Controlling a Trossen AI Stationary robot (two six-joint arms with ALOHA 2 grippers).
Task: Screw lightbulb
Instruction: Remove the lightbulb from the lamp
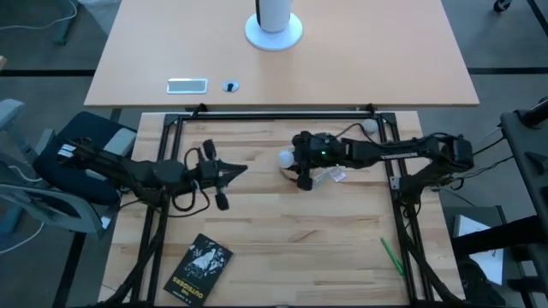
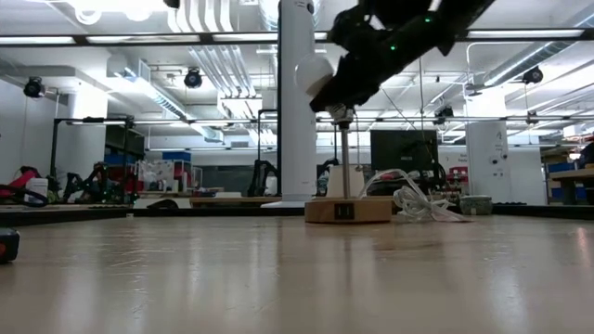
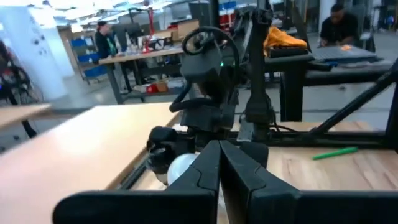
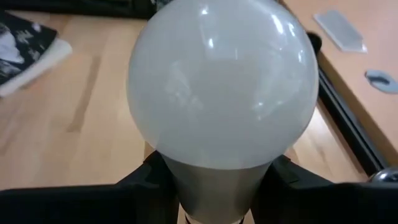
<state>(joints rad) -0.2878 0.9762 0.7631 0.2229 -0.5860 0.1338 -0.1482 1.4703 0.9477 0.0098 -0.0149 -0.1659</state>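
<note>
Lightbulb (image 1: 285,157) is seen in the high view at centre frame, clamped in the right gripper (image 1: 295,160), whose arm is stretched in from the right. The left gripper (image 1: 229,173), left of centre, is closed on nothing. In the low view, the lightbulb (image 2: 313,72) is held tilted above the wooden stand (image 2: 348,210) on the desk (image 2: 278,278). In the right wrist view, the lightbulb (image 4: 222,84) fills the frame, gripped at its grey neck.

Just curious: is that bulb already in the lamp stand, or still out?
Out: the right gripper holds the lightbulb in the air above the stand.
</note>
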